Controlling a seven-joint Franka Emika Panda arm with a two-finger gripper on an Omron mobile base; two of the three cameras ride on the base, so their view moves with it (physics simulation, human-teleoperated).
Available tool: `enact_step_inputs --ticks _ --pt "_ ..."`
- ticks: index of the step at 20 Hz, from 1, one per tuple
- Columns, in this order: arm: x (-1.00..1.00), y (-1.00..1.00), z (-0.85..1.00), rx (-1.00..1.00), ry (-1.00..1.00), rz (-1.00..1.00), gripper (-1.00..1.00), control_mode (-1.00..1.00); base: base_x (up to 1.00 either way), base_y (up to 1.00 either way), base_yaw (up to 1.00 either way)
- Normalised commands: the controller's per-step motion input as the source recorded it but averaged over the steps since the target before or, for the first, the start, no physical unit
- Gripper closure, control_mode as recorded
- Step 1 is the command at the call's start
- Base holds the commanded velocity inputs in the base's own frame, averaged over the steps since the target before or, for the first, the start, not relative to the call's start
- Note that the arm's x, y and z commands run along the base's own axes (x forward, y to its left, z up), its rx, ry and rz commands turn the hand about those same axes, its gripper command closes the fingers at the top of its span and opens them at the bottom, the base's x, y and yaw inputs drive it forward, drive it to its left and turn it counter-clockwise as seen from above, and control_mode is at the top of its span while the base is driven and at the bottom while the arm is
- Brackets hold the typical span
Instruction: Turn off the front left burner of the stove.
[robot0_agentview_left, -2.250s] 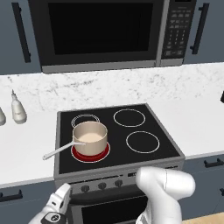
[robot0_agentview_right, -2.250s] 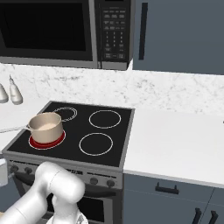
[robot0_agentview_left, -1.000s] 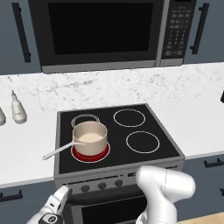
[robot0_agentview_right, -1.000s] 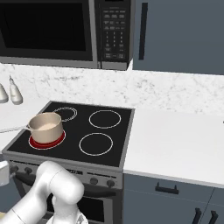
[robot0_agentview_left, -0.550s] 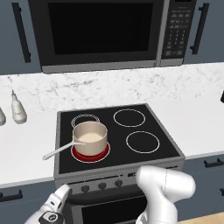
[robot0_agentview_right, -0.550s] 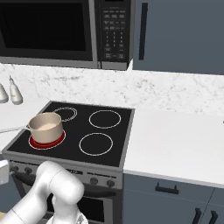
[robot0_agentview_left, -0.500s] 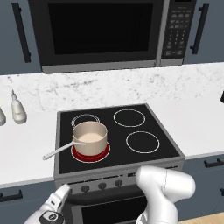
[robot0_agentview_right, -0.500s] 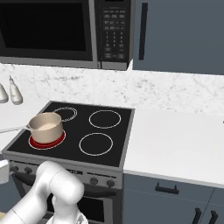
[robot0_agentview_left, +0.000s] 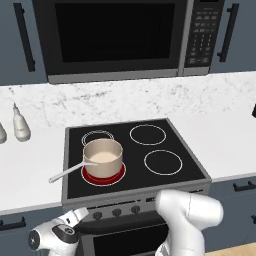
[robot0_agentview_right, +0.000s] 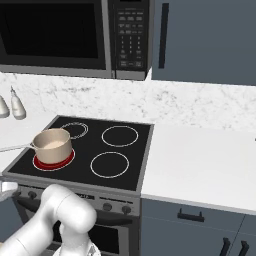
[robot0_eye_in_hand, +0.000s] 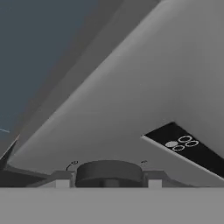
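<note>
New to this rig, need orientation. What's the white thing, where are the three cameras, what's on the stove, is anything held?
The white thing is a robot arm on a drivable base. Two cameras ride on the base, behind the arm to its left and right, looking forward and down. The third sits on the hand and looks along the claw, which is low at the stove's front panel, close to a dark knob. On the cooktop a tan saucepan stands on the front left burner, which glows red. Whether the claw is open or gripping cannot be told.
</note>
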Motion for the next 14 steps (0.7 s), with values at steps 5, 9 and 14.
enact_step_inputs --ticks 5,9,14 --pt "0.0 -0.19 0.12 0.61 0.06 -0.17 1.0 -1.0 0.0 0.0 0.0" --pt "0.0 -0.26 0.09 0.63 0.03 -0.18 1.0 -1.0 0.0 0.0 0.0" --pt "0.0 -0.37 0.06 0.66 0.0 -0.2 1.0 -1.0 0.0 0.0 0.0"
